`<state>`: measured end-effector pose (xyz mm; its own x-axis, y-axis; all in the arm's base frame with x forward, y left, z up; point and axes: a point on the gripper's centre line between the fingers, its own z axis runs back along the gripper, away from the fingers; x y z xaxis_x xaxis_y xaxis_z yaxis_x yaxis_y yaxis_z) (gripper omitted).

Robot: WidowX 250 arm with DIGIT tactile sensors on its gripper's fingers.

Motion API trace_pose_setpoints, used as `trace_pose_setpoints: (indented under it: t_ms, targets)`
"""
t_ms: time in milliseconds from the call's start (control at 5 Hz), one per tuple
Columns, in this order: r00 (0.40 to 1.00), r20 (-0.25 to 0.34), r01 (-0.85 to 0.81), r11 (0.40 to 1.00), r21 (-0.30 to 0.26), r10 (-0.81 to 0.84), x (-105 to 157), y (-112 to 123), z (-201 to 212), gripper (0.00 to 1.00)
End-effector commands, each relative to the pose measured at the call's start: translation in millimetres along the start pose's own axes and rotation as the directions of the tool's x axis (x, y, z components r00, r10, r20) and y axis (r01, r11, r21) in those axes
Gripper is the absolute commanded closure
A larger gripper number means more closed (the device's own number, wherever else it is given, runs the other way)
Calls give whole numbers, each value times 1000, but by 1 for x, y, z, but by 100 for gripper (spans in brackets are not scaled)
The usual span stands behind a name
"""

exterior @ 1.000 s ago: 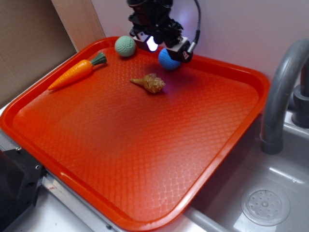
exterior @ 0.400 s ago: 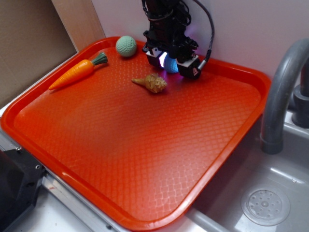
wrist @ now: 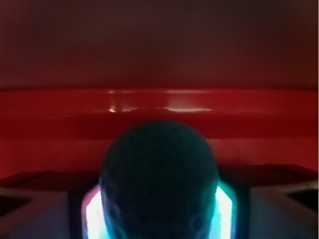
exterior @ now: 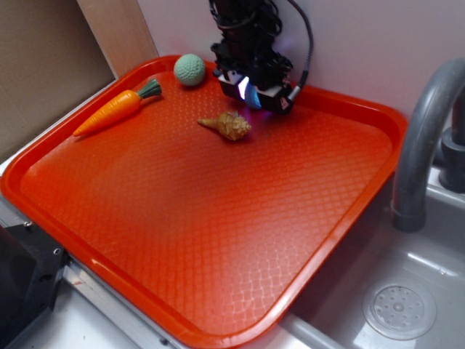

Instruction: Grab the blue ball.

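The blue ball [exterior: 252, 95] shows only as a sliver between my gripper's [exterior: 256, 94] two lit fingers at the far edge of the red tray [exterior: 218, 218]. In the wrist view the blue ball [wrist: 159, 174] fills the space between the glowing pads [wrist: 93, 215], which press against both of its sides, so my gripper [wrist: 159, 219] is shut on it. The tray's far rim [wrist: 159, 99] runs just beyond the ball. Whether the ball rests on the tray or hangs just above it cannot be told.
A pale green ball [exterior: 189, 70] lies in the tray's far left corner. A toy carrot [exterior: 109, 111] and a tan shell [exterior: 229, 124] lie close by. A wall stands right behind the tray. A grey faucet [exterior: 421, 145] and a sink drain [exterior: 399, 310] are on the right.
My gripper came down over the blue ball, which stood in plain view a second ago, and its fingers have closed onto the ball's sides.
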<state>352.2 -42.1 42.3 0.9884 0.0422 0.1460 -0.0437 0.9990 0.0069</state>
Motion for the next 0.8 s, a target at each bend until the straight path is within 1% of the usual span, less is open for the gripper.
trace_pose_setpoints:
  t_ms: [0, 200, 400, 600]
  targets:
    - [976, 182, 118, 992, 36, -123, -48, 4, 136, 100]
    - [978, 83, 192, 981, 24, -193, -63, 7, 192, 100]
    - [975, 79, 210, 978, -5, -209, -73, 10, 208, 100]
    - [974, -4, 226, 974, 1, -226, -67, 9, 201, 100]
